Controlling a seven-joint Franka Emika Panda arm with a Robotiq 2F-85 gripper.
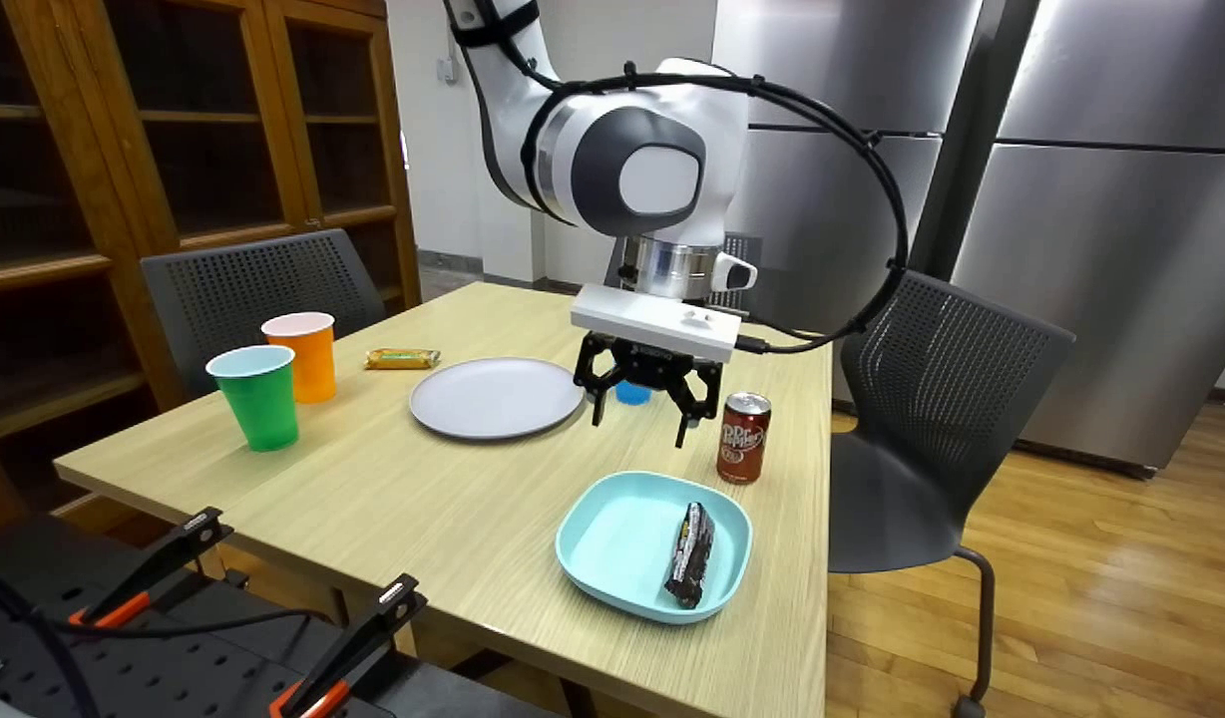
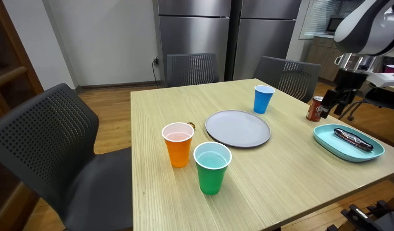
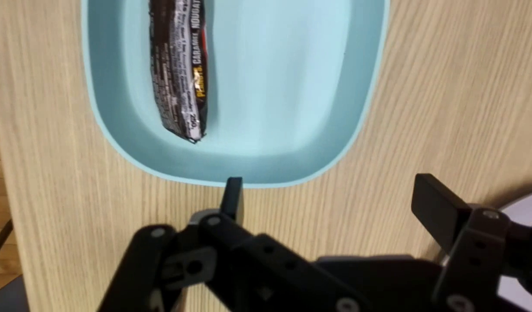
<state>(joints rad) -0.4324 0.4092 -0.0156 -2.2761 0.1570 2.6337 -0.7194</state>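
Note:
My gripper (image 1: 639,427) is open and empty, held above the table. It also shows at the right of an exterior view (image 2: 332,111) and in the wrist view (image 3: 331,190). It is nearest to a turquoise tray (image 1: 612,538) and a dark red soda can (image 1: 743,439), with no visible contact. A dark-wrapped candy bar (image 1: 691,555) lies in the tray; in the wrist view the bar (image 3: 179,69) lies left of the tray's middle (image 3: 274,86). The can (image 2: 314,109) stands upright. A blue cup (image 2: 262,99) stands upright; in an exterior view the gripper partly hides it (image 1: 632,393).
A grey plate (image 1: 498,399) lies mid-table. A green cup (image 1: 261,404) and an orange cup (image 1: 311,359) stand upright beside each other. A yellow-wrapped bar (image 1: 402,359) lies near the plate. Chairs (image 1: 932,429) surround the table. A black cable (image 1: 897,219) loops from the arm.

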